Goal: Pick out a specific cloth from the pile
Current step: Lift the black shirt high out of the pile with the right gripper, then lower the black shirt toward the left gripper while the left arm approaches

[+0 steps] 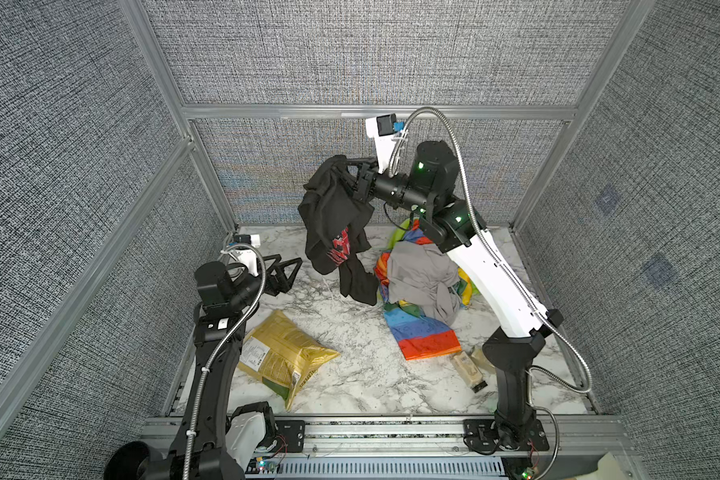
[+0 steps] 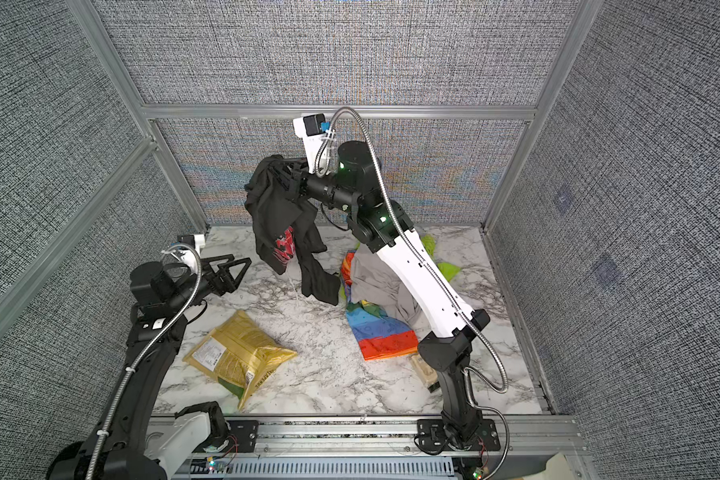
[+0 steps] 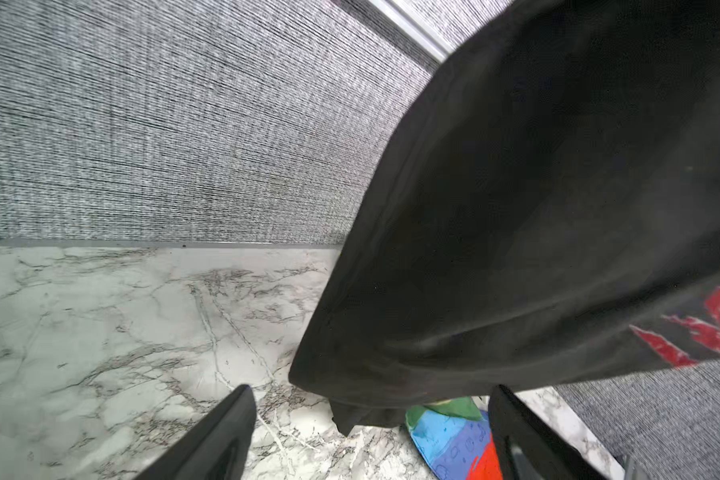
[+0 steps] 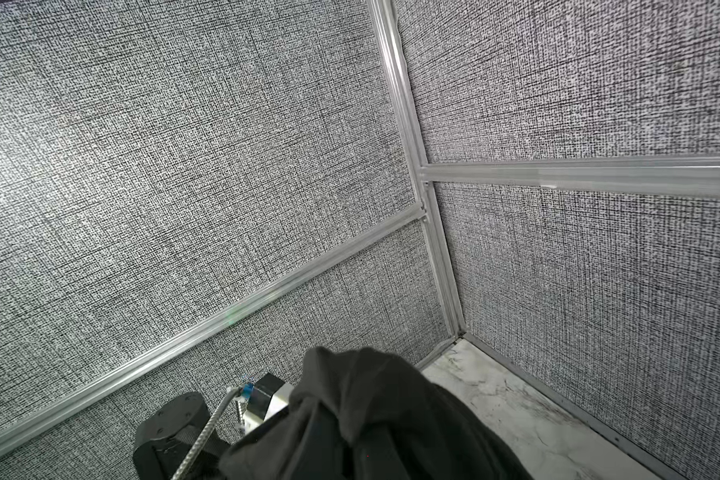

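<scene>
Black cloth (image 1: 333, 224) hides fingertips of right hand (image 1: 348, 176), which clamps it; cloth hangs at its 6 o'clock. Left hand (image 1: 289, 262) wide, empty.

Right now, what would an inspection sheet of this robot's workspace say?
Surface: marble-patterned table, no spills seen.
Job's things: black cloth with red print hangs in the air from the right gripper; the pile of grey, rainbow and green cloths lies beside it.
Clutter: gold bag; small tan packet near the pile.
Grippers: right gripper shut on the black cloth; left gripper open, empty, well above the table.
Cables: two metal-sheathed hoses, neither seen snagged.
Surroundings: grey fabric walls in a metal frame; nothing else seen.
</scene>
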Controlling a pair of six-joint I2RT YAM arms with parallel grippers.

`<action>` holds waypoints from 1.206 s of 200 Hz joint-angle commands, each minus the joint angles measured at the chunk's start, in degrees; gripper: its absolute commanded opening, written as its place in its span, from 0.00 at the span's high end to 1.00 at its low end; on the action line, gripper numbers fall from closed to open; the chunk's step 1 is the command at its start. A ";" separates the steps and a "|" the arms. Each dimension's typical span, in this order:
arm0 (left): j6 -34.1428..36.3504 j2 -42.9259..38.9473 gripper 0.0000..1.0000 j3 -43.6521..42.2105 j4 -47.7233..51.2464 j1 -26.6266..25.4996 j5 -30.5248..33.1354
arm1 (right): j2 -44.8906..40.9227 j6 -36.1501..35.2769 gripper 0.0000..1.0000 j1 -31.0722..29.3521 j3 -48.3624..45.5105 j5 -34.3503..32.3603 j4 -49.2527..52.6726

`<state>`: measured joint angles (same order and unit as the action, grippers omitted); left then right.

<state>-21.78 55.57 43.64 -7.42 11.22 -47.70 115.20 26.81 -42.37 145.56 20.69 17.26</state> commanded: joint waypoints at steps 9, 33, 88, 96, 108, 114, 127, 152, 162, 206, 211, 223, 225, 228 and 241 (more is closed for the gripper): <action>-4.53 -0.81 0.10 -1.83 -6.97 3.07 -4.78 | 0.81 2.05 0.98 -0.34 1.07 4.98 -7.44; -4.88 -2.52 0.11 -2.84 -9.97 4.11 -6.07 | 1.99 3.37 0.98 -0.61 1.36 8.44 -10.00; -7.57 -2.57 0.11 -4.72 -15.46 4.24 -9.23 | 5.59 0.62 0.99 -0.17 -4.56 9.85 -1.30; -8.63 -2.04 0.11 -4.93 -17.18 4.25 -10.71 | 5.47 0.07 0.99 -0.26 -7.30 9.70 -0.84; -9.94 -1.42 0.10 -5.21 -19.30 4.25 -12.36 | 4.68 -0.57 0.99 -0.26 -11.91 8.50 -0.98; -10.71 -1.19 0.09 -5.44 -20.61 4.16 -13.18 | 4.31 -0.93 0.99 -0.25 -13.97 8.06 -1.17; -12.04 -0.91 0.08 -5.79 -23.17 3.41 -14.25 | 3.78 -1.23 0.99 -0.26 -17.07 8.05 -1.68; -8.48 0.29 0.07 -4.29 -19.52 -1.49 -13.83 | 3.54 -1.14 0.99 -0.25 -19.03 10.07 -2.28; -5.99 0.86 0.08 -3.22 -16.40 -3.86 -12.74 | 3.33 -0.98 0.99 -0.25 -19.46 10.96 -2.47; -1.57 3.31 0.08 -0.02 -10.37 -7.57 -2.50 | 1.42 -1.44 0.99 -0.43 -22.31 15.70 -2.14; -1.62 3.83 0.07 0.55 -10.59 -7.77 -2.03 | 1.12 -1.57 0.99 -0.48 -22.79 15.94 -1.91; -1.60 5.11 0.06 2.06 -10.80 -8.28 -1.40 | 0.37 -1.88 0.99 -0.67 -23.88 16.14 -1.49; -1.67 5.28 0.06 2.35 -10.84 -8.42 -1.25 | 0.27 -1.96 0.99 -0.74 -24.02 16.14 -1.41; -1.57 5.52 0.05 2.73 -10.94 -8.54 -1.06 | 0.09 -2.14 0.99 -0.78 -24.24 16.14 -1.25; -0.68 6.52 0.05 4.17 -11.02 -9.60 -0.70 | -0.32 -2.86 0.99 -0.96 -24.95 16.14 -0.47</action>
<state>-24.77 60.80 45.34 -17.85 2.81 -50.85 116.33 25.61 -42.94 121.49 34.87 17.82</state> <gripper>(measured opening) 0.949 0.076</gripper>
